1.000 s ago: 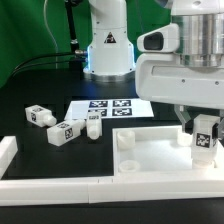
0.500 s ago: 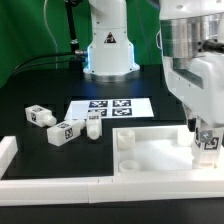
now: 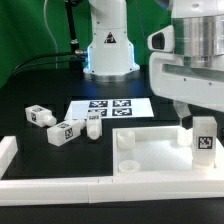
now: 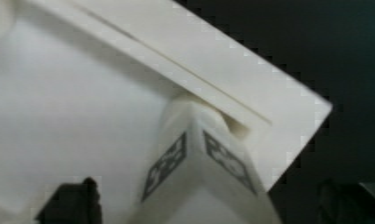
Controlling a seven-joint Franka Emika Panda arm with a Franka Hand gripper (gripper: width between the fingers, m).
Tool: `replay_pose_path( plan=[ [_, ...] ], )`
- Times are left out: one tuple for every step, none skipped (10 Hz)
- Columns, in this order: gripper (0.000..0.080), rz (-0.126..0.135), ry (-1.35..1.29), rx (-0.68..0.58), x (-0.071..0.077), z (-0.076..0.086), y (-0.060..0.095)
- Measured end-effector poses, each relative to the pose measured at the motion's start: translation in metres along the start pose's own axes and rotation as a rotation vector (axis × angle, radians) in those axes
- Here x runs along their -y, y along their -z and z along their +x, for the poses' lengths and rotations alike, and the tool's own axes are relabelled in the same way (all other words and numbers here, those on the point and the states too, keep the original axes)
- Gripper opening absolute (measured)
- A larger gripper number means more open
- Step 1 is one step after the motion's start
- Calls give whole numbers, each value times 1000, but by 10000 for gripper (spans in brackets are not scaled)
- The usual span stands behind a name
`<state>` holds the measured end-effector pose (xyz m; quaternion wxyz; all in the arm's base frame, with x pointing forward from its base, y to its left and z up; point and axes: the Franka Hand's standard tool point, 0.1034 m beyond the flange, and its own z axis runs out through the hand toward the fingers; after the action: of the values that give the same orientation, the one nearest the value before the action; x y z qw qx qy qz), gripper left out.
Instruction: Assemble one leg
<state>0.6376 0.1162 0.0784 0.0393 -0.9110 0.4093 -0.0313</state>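
A leg (image 3: 204, 139), a small white post with marker tags, stands upright on the near right corner of the large white panel (image 3: 155, 152). My gripper (image 3: 201, 128) hangs over it, open. One dark finger (image 3: 184, 122) shows to the leg's left. In the wrist view the leg (image 4: 205, 160) rises between my two dark fingertips (image 4: 70, 202), with a gap on each side, and my gripper (image 4: 210, 206) does not touch it. The panel (image 4: 77, 90) fills the view behind it.
Three more legs (image 3: 40, 115), (image 3: 62, 131), (image 3: 92, 125) lie on the black table at the exterior view's left. The marker board (image 3: 103, 108) lies behind them. The robot base (image 3: 108, 50) stands at the back. A white rail (image 3: 60, 186) runs along the front. Round sockets (image 3: 126, 141) show on the panel.
My wrist turned over the leg and then turned back. The fingers have come off the leg, which stays upright at the panel's corner.
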Motion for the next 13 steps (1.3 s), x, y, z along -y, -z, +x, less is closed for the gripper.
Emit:
replay_pose_path(
  plan=[
    [633,0,19,2,1,-4,1],
    [645,-1,102,1,0,-3,1],
    [645,-1,138,1,0,-3,0],
    [649,-12,302,-8,-1,-2,-1],
    [649,-28,502,-20,-1,1,-2],
    [649,-20,519,-24,-2,5,-2],
    [611,-21,491,-24,-2,5,-2],
    [611,-21,487,-24,-2,4,-2],
    [438,-19,435,-23,-2,4,-2],
    [282,-18,369,-24,-1,4,-2],
    [282,-18,323,-24,-1,4,-2],
    [284,-17,213,-24,-1,4,-2],
    [284,-17,115,-25,-1,5,-3]
  ],
)
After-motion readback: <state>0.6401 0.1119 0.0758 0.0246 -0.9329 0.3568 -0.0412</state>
